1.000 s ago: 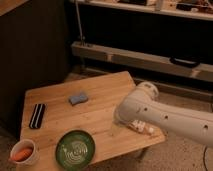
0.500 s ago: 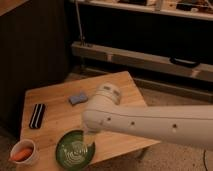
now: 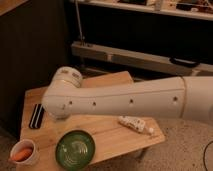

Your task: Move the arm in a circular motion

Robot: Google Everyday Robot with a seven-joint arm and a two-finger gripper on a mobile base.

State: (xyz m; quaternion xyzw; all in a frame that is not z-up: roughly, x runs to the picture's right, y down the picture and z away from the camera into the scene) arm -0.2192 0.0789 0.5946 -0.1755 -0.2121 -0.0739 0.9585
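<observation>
Camera view: the arm (image 3: 125, 102) reaches from the right edge across the wooden surface (image 3: 107, 132), its rounded joint over the left half, near the green bowl (image 3: 75, 149). The claw is out of sight, so I cannot tell its state. For a good circle, I judge 1 smooth, even sweep, high above the bowl and the white bottle (image 3: 134, 124).

You've got one view: set high, looking down and forward over the wooden table (image 3: 107, 132) toward the dark shelving (image 3: 150, 60) behind. It sits close; the arm (image 3: 130, 100) crosses mid-frame from the right edge. The gripper is hidden under the wrist.
</observation>
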